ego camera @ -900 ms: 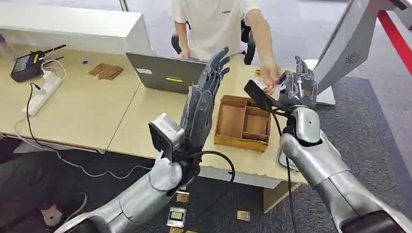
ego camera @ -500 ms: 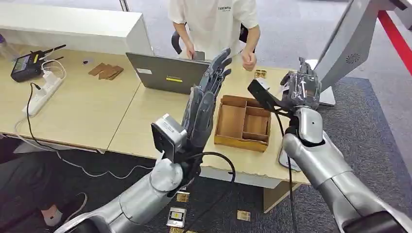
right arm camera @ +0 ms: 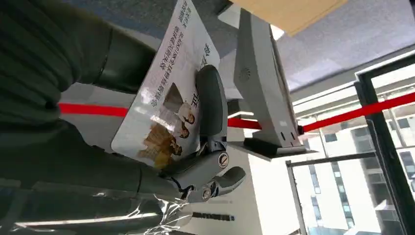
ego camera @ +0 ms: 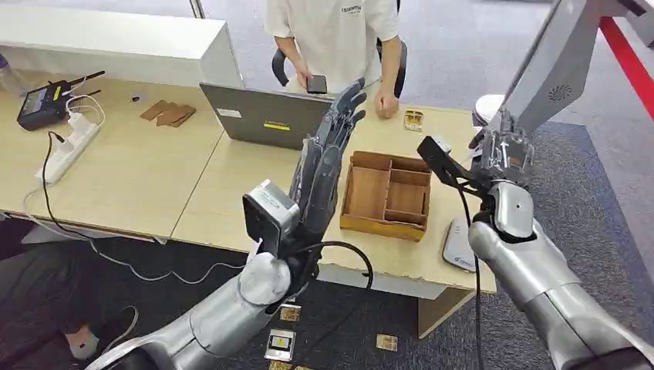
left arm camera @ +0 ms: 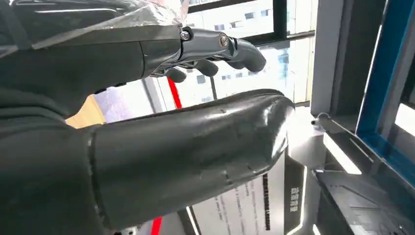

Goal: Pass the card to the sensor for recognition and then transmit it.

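Note:
My right hand is raised over the table's right end and holds a white printed card, pinned between the thumb and the fingers. The card carries text and a small picture. Just beyond the hand rises the grey slanted sensor stand, which the right wrist view shows behind the card as the stand. My left hand stands upright over the table's middle, fingers stretched out and holding nothing; the left wrist view shows its fingers extended.
A wooden compartment tray sits between my hands, with a laptop behind it. A person in a white shirt sits at the far side holding a phone. A white device lies at the table's near edge. Cards lie on the floor.
The person's hand, which was at my right hand, has drawn back to the far side. My right hand has moved right, towards the sensor stand. The left hand has hardly moved.

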Tool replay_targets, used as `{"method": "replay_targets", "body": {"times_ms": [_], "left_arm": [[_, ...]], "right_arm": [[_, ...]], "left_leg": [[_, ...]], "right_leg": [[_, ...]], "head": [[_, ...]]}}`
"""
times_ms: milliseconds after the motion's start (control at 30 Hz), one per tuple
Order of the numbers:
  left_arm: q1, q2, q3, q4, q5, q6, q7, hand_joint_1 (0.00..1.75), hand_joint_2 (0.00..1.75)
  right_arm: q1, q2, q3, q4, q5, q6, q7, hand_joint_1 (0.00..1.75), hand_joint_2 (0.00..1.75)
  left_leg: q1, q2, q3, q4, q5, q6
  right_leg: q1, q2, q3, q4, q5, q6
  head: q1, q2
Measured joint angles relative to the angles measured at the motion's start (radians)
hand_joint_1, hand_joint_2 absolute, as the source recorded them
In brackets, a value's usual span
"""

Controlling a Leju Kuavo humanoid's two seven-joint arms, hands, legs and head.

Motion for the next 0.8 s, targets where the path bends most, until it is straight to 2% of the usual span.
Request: {"method": "replay_targets", "body": {"times_ms": [100,167,300,500,800], "left_arm": [[0.000,0.003,-0.002,0.000,-0.003,0.010,0.008,0.00,0.00],[0.001,0.018,-0.005,-0.010,-0.015,0.033,0.019,0.00,0.00],[0.002,0.023,-0.005,-0.012,-0.019,0.033,0.025,0.00,0.00],[0.002,0.032,-0.005,-0.017,-0.028,0.042,0.037,0.00,0.00],[0.004,0.042,-0.005,-0.024,-0.041,0.055,0.054,0.00,0.00]], "right_arm": [[0.016,-0.025,-0.002,-0.006,-0.003,0.000,0.005,1.75,1.75],[0.068,-0.089,-0.009,-0.011,-0.023,-0.002,0.013,1.75,1.75],[0.092,-0.114,-0.012,-0.011,-0.034,-0.004,0.013,1.75,1.75],[0.136,-0.136,-0.023,-0.011,-0.045,-0.007,0.000,1.75,1.75],[0.193,-0.138,-0.026,-0.010,-0.074,-0.026,-0.018,1.75,1.75]], "left_leg": [[0.000,0.000,0.000,0.000,0.000,0.000],[0.000,0.000,0.000,0.000,0.000,0.000],[0.000,0.000,0.000,0.000,0.000,0.000],[0.000,0.000,0.000,0.000,0.000,0.000],[0.000,0.000,0.000,0.000,0.000,0.000]], "right_leg": [[0.000,0.000,0.000,0.000,0.000,0.000],[0.000,0.000,0.000,0.000,0.000,0.000],[0.000,0.000,0.000,0.000,0.000,0.000],[0.000,0.000,0.000,0.000,0.000,0.000],[0.000,0.000,0.000,0.000,0.000,0.000]], "head": [[0.000,0.000],[0.000,0.000],[0.000,0.000],[0.000,0.000],[0.000,0.000]]}}
